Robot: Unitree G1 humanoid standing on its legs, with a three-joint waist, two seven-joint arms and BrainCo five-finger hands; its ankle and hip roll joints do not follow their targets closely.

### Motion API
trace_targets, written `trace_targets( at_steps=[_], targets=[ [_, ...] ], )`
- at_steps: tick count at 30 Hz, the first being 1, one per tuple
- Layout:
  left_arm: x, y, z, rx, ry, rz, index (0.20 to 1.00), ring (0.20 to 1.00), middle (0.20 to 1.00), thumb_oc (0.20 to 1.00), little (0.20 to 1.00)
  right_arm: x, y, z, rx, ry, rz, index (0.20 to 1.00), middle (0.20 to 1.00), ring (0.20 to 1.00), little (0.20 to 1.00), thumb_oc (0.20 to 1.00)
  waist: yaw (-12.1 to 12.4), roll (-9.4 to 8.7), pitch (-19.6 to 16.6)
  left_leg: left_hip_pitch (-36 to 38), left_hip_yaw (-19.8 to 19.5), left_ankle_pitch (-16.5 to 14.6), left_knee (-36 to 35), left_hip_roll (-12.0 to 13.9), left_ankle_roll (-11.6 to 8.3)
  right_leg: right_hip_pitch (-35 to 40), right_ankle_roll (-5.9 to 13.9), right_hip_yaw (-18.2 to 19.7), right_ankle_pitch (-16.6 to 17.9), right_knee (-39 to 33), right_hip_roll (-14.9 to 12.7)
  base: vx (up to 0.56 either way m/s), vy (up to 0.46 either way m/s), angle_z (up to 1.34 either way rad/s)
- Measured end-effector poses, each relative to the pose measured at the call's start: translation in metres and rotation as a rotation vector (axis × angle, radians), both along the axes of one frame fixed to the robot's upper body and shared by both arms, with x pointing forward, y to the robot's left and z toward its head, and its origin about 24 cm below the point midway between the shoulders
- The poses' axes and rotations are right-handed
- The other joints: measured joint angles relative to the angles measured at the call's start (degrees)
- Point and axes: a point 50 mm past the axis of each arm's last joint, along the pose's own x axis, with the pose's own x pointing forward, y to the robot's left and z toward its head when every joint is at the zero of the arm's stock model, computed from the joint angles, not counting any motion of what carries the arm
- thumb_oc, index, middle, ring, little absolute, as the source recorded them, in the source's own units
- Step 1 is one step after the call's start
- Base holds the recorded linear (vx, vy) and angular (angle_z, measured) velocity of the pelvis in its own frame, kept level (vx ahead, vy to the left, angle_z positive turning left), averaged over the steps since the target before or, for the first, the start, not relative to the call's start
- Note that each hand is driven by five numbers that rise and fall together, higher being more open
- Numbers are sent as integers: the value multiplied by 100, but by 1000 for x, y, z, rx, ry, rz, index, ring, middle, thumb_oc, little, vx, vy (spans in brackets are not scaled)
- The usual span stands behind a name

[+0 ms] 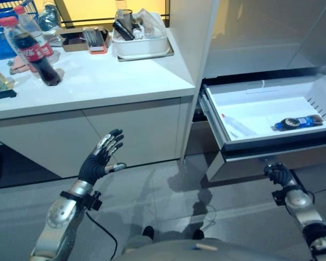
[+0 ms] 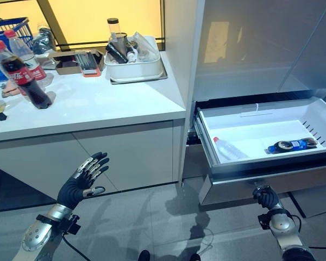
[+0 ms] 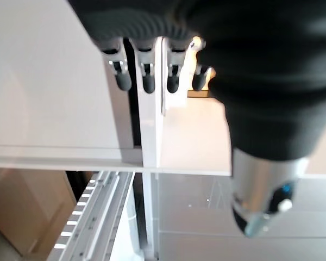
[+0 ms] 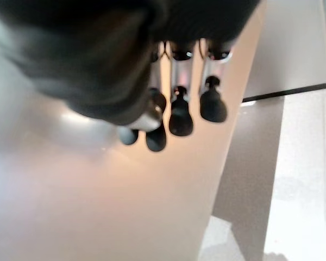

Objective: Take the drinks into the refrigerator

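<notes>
White bench (image 1: 98, 81) at 11 o'clock is carrying the cola bottle (image 1: 35, 51), drawer (image 2: 261, 163) sitting open at 3, left hand (image 1: 100, 157) spreading empty, right hand (image 2: 265, 197) curling empty, so I'd be reaching high.

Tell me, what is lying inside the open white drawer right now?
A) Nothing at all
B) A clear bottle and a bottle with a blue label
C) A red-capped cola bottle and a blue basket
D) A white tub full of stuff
B: the pulled-out drawer holds a clear bottle lying beside a blue-label bottle, while the cola bottle stands on the counter.
</notes>
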Motion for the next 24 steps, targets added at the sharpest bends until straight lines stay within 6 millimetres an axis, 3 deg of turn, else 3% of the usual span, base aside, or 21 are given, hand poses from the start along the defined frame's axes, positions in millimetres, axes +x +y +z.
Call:
trace_targets(
  at_steps=[9,13,15,17,18,20,22,24],
  targets=[
    [6,-7,2,-8,-14,-30,1000,1000,1000,1000,1000,42,6,25,-21,-61,29,200,200,200,200,200,148,25,14,-158,-254,29,105,-49,-23,10,3,-237,-8,0,-8,-7,-11,13],
    [9,-10,4,-12,-25,-41,1000,1000,1000,1000,1000,72,9,49,-50,-115,50,200,200,200,200,200,345,39,19,-263,-438,82,132,-65,-60,18,-7,-423,-13,1,1,-20,-22,22],
    [11,-8,7,-15,-30,-47,1000,1000,1000,1000,1000,85,3,66,-95,-119,47,200,200,200,200,200,423,50,22,-351,-590,123,144,-84,-75,9,-12,-581,-17,1,2,2,-85,42],
    [14,-6,12,0,-43,-45,1000,1000,1000,1000,1000,103,-4,102,-147,-213,29,200,200,200,200,200,484,59,31,-504,-897,149,155,-117,-140,14,-22,-829,-38,1,15,55,-108,60],
    [15,-5,12,0,-45,-41,1000,1000,1000,1000,1000,107,-4,111,-147,-250,16,200,200,200,200,200,502,57,30,-528,-921,221,170,-122,-135,0,-48,-898,-14,2,7,6,-32,63],
    [17,-8,13,-4,-52,-44,1000,1000,1000,1000,1000,127,-2,157,-141,-433,-22,200,200,200,200,200,671,81,49,-648,-970,207,165,-103,-122,15,-38,-1064,-73,2,33,21,-16,46],
    [20,-11,15,-2,-58,-55,1000,1000,1000,1000,1000,138,4,185,-118,-543,-17,200,200,200,200,200,780,89,54,-709,-970,232,181,-89,-115,18,-44,-1122,-119,2,35,24,2,42],
    [20,-12,14,-6,-56,-53,1000,1000,1000,1000,1000,137,-1,196,-109,-590,-73,200,200,200,200,200,843,60,53,-748,-997,293,241,-117,-172,33,-25,-1131,-145,15,34,25,10,43]
  ],
)
